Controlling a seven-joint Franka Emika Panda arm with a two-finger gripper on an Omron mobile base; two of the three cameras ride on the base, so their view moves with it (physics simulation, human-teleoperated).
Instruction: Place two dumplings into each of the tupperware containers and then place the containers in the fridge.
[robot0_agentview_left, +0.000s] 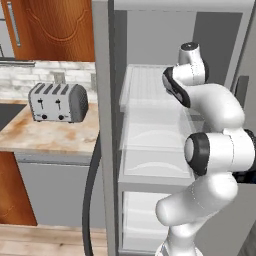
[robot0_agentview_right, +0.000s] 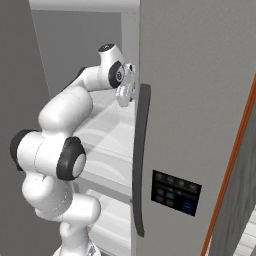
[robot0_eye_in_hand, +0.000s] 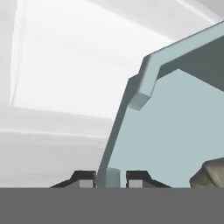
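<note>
1. A pale grey-blue, slightly translucent tupperware container (robot0_eye_in_hand: 175, 131) hangs tilted in the hand view, its raised rim running up and to the right.
2. The jaws of the gripper (robot0_eye_in_hand: 111, 180) are clamped on the container's thin wall, one dark fingertip (robot0_eye_in_hand: 85, 179) on each side of it.
3. A mottled grey-beige dumpling (robot0_eye_in_hand: 211, 174) lies inside the container at the right edge of the hand view, partly cut off.
4. The white arm (robot0_agentview_left: 215, 150) reaches into the open fridge (robot0_agentview_left: 102, 125), with the container held above a pale translucent shelf (robot0_agentview_left: 150, 125).
5. In the right base view the wrist sits just beside the edge of the thick grey door (robot0_agentview_right: 200, 100); whether they touch cannot be told.
6. To the left of the fridge, a marbled tan bench (robot0_agentview_left: 50, 135) carries a silver toaster (robot0_agentview_left: 58, 102), with a tiled wall and wooden cabinets behind.
</note>
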